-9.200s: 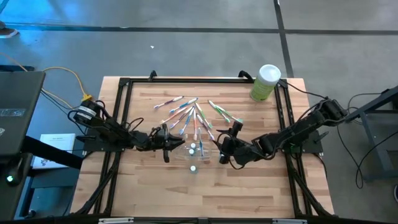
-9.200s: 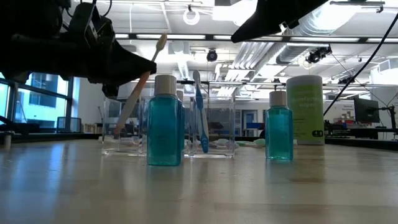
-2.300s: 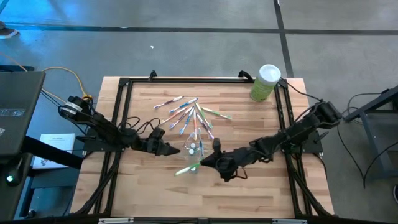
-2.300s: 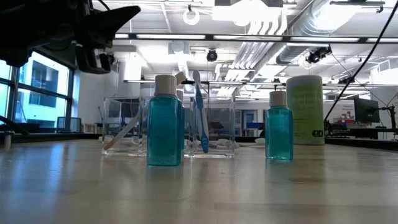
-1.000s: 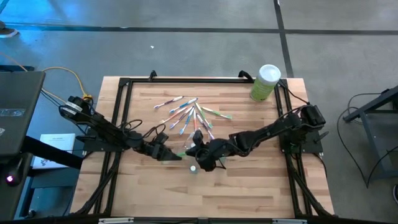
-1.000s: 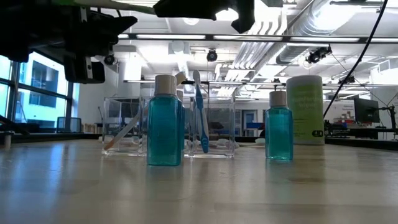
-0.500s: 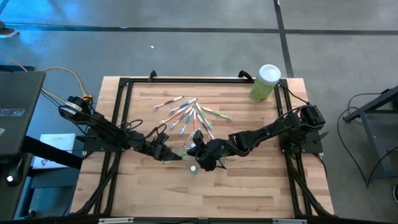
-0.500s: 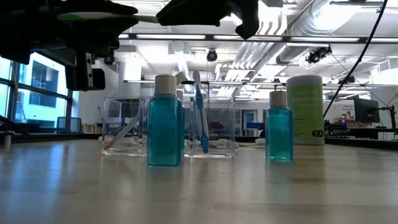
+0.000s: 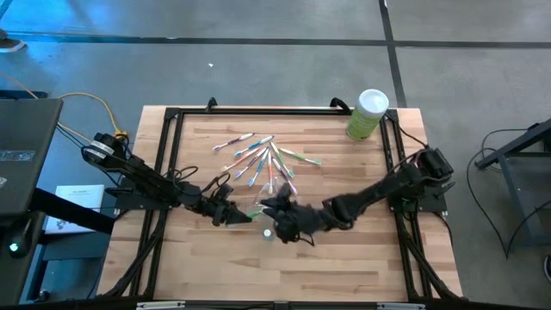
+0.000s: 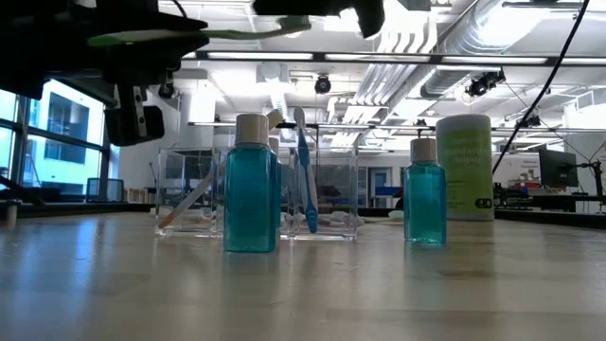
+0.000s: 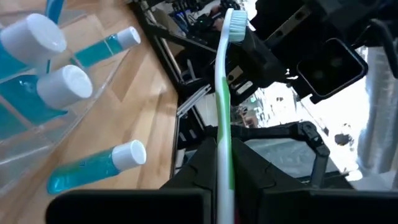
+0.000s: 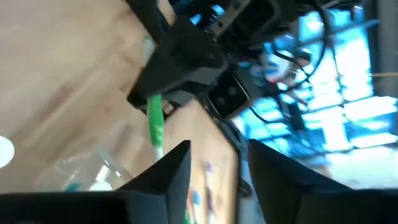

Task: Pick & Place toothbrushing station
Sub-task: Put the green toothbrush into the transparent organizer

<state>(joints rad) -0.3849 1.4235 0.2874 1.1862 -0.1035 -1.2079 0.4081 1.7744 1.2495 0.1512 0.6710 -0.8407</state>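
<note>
My left gripper (image 9: 234, 215) is shut on a green-and-white toothbrush (image 11: 222, 93), held level above the table left of the clear holder (image 10: 327, 194). My right gripper (image 12: 214, 155) stands open just right of the brush's head and touches nothing. A blue toothbrush (image 10: 303, 170) and an orange one (image 10: 192, 201) lean in the holder. Two blue white-capped bottles (image 10: 251, 185) (image 10: 423, 194) stand upright on the table. Several pastel toothbrushes (image 9: 263, 159) lie fanned out on the wood beyond the holder. My left gripper pinches the toothbrush's handle (image 11: 222, 168) between its two fingers (image 11: 199, 165). The fingers come level from the table's left and lie along the brush. Its head (image 11: 236, 22) sticks out ahead of them. The brush is level and lifted clear of the table (image 10: 189, 33).
A tall green canister with a white lid (image 9: 368, 114) stands at the far right corner. A black frame (image 9: 172, 116) runs round the wooden top. Bare wood (image 9: 284, 271) lies along the near edge.
My right gripper has let go of the green toothbrush and moved in toward my left gripper. The brush stays level above the table in my left gripper, which has turned a good deal and shifted its place.
</note>
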